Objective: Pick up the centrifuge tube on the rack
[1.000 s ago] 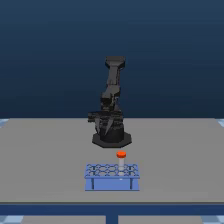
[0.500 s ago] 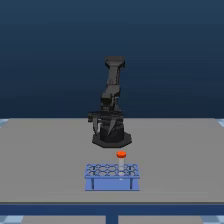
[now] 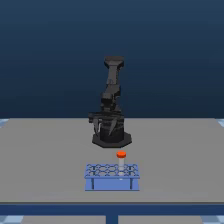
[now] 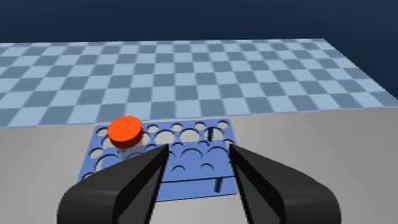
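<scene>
The light-blue rack (image 3: pixel 112 177) stands on the grey table near its front edge, with rows of round holes on top. The centrifuge tube (image 3: pixel 121 156) stands upright in a hole of the rack, its orange-red cap above the rack top. In the wrist view the rack (image 4: pixel 191 165) lies below the camera and the tube's orange cap (image 4: pixel 125 128) sits toward the rack's left end. My gripper (image 4: pixel 197 148) is open, its two dark fingers (image 4: pixel 142 175) spread above the rack, with nothing between them and the cap off to one side. In the exterior view the gripper (image 3: pixel 105 122) hangs by the arm's base, behind the rack.
The black arm's base (image 3: pixel 111 138) stands on the grey table (image 3: pixel 45 160) just behind the rack. A blue checkered floor (image 4: pixel 178 70) lies beyond the table's edge.
</scene>
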Motion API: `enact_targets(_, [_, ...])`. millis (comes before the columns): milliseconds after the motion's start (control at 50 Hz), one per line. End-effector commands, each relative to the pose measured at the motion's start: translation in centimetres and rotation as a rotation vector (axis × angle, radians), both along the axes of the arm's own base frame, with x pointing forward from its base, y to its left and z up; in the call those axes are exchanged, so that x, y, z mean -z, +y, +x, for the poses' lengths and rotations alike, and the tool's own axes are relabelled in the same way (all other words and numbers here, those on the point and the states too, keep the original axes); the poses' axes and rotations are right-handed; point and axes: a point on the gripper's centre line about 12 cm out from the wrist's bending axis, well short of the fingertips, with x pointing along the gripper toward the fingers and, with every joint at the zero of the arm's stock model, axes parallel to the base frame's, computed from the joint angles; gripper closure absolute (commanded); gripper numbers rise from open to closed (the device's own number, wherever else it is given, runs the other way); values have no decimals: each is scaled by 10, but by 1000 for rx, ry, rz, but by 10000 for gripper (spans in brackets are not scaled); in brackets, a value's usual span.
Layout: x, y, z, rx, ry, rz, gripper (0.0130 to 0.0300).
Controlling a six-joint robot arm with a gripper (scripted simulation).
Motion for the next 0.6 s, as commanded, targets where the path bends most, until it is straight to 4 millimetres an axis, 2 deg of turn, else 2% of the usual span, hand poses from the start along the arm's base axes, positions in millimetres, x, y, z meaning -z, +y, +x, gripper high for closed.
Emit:
enact_targets(20, [0, 3, 3, -12, 8, -6, 130])
enact_targets(600, [-1, 25, 33, -47, 73, 14, 130])
